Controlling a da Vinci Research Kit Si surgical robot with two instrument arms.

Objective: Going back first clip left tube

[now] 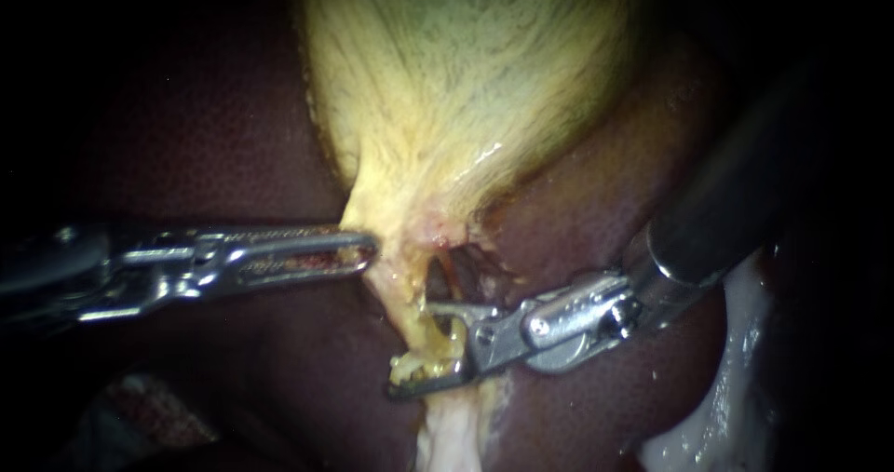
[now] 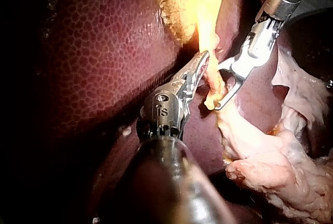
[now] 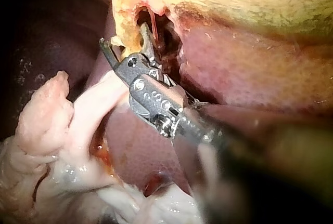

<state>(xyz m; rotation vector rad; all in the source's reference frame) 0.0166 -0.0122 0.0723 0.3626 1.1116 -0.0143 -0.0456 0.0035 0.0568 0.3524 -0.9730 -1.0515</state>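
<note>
Straddling the left tube point(image 1: 403, 295), my right instrument point(image 1: 411, 348) has its jaws open, one on each side of that yellow strand, just below the gallbladder point(image 1: 466, 81). My left instrument point(image 1: 365, 249) is clamped on the gallbladder's neck, beside the dark liver point(image 1: 233, 137).

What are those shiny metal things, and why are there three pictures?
This is a surgery robot working on a pig's dark liver and yellow gallbladder. The shiny things are its two long thin instruments, each ending in a small grasping tool with two jaws. One picture comes from a camera close to the tissue; the others come from cameras on each instrument's arm. The left instrument has its jaws shut on the gallbladder's narrow end. The right instrument holds open jaws either side of a thin yellow tube, not squeezing it.
</note>
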